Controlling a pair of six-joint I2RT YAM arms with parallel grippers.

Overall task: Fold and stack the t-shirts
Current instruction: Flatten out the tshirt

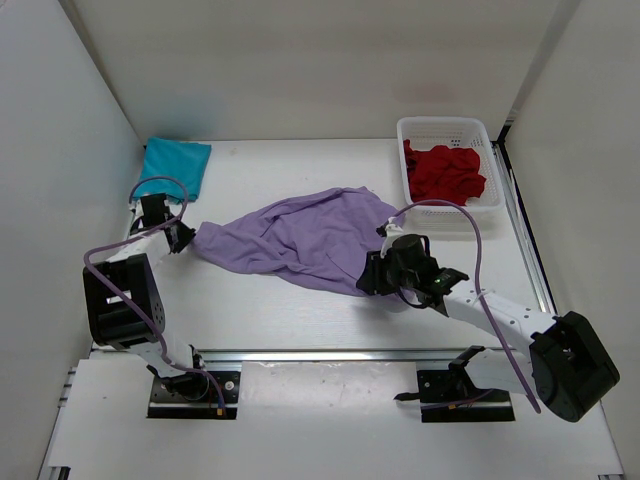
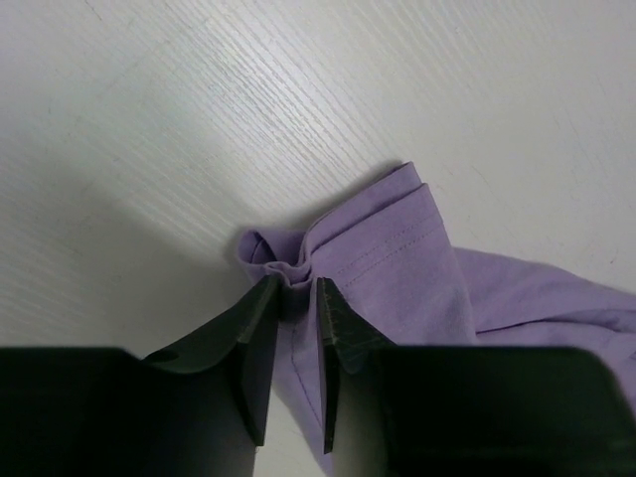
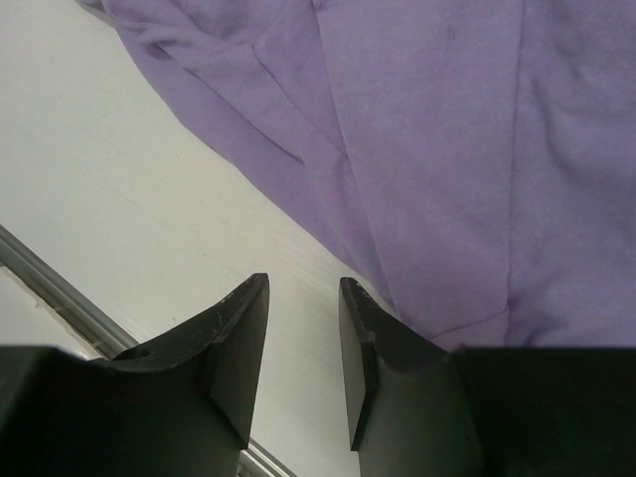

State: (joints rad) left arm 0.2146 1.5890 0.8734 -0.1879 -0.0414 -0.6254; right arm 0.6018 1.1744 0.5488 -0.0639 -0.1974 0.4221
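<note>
Reaching from its base toward 12 o'clock, the left arm (image 1: 118, 295) bends at the elbow and turns its wrist. That sets the left gripper (image 1: 182, 238) pointing toward 3 o'clock, at the 9 o'clock tip of the lavender t-shirt (image 1: 300, 240). In the left wrist view its fingers (image 2: 253, 348) stand a narrow gap apart with a crumpled hem corner right at their tips. Whether the cloth is pinched I cannot tell.

The right arm (image 1: 505, 318) swings out to 3 o'clock at the shoulder, then lies low, stretching toward 10 o'clock. The right gripper (image 1: 372, 272) sits at the shirt's 5 o'clock edge, jaws parted and empty. Bare table (image 3: 119, 199) shows between them, and purple cloth lies just beside one finger.

The lavender t-shirt lies spread and wrinkled at the table's centre. The teal t-shirt (image 1: 175, 165) rests at 10 o'clock. The dark red t-shirt (image 1: 445, 172) is heaped in the white basket (image 1: 440, 125) at 1 o'clock.
</note>
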